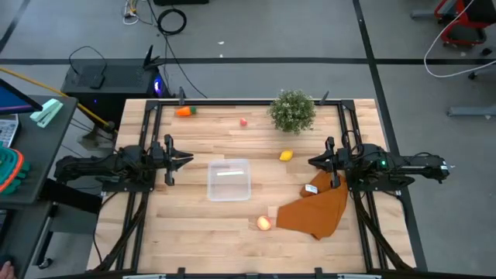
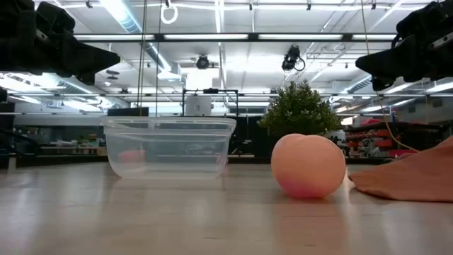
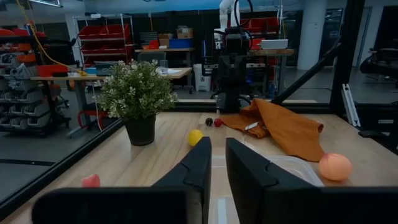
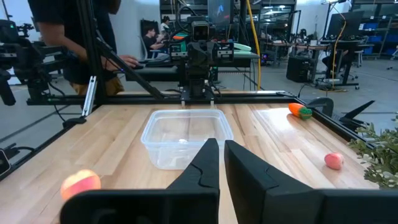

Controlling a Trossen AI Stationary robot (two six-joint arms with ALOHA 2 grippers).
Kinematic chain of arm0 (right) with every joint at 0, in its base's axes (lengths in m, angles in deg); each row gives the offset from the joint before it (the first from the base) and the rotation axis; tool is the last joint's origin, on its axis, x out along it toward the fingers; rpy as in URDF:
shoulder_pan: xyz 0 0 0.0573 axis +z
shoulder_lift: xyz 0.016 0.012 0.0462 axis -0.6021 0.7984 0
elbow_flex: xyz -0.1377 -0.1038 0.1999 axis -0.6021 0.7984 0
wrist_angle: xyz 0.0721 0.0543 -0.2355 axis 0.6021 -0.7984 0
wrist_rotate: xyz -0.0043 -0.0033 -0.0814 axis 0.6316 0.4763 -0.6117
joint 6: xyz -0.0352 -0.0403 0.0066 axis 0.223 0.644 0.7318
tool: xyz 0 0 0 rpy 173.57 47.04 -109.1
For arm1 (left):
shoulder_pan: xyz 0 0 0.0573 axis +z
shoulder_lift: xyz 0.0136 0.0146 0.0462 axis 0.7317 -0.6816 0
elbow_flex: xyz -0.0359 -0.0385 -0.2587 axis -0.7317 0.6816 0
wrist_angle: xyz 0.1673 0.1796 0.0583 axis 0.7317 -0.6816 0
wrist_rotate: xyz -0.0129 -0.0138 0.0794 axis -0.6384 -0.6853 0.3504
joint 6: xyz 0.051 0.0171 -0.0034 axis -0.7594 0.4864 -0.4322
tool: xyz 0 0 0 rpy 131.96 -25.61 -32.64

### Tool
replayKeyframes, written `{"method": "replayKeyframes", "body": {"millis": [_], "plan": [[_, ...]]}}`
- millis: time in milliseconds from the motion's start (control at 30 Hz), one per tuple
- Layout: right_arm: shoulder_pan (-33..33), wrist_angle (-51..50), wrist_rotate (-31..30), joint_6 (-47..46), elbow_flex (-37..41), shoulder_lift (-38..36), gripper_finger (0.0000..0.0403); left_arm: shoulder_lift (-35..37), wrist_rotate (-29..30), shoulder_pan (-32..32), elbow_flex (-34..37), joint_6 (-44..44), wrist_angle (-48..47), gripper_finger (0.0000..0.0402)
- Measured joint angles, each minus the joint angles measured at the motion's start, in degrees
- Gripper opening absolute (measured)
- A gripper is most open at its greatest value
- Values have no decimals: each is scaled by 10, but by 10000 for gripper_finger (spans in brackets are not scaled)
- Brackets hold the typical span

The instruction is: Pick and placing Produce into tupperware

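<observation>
the tupperware [image 1: 229, 179] is seen near the middle of the tabletop [image 1: 194, 225], clear and with nothing visible inside. the produce is scattered around it: the apple [image 1: 264, 223] lies toward the near edge, just beside the brown-orange cloth [image 1: 318, 209]; the lemon [image 1: 286, 155] sits between the tupperware and the potted plant [image 1: 293, 111]; a small red piece [image 1: 243, 122] and the carrot [image 1: 184, 111] lie along the far edge. the tabletop is made of pale wooden planks and is framed by dark rails.

the left gripper [image 1: 188, 160] is held above the tabletop at the tupperware's left, its fingers nearly pressed together with only a thin gap and nothing between them. the right gripper [image 1: 313, 163] is held above the cloth's end, its fingers pressed together on nothing.

a grey floor with cables and a dark box is seen beyond the tabletop. in the wrist views, shelves with red bins, workbenches and seated people can be made out.
</observation>
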Motion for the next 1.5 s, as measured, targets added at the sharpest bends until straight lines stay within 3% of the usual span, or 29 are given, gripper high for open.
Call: {"method": "replayKeyframes", "body": {"millis": [1500], "plan": [[0, 0, 0, 0, 0, 0, 0, 0, 0, 0, 0, 0, 0, 58]]}}
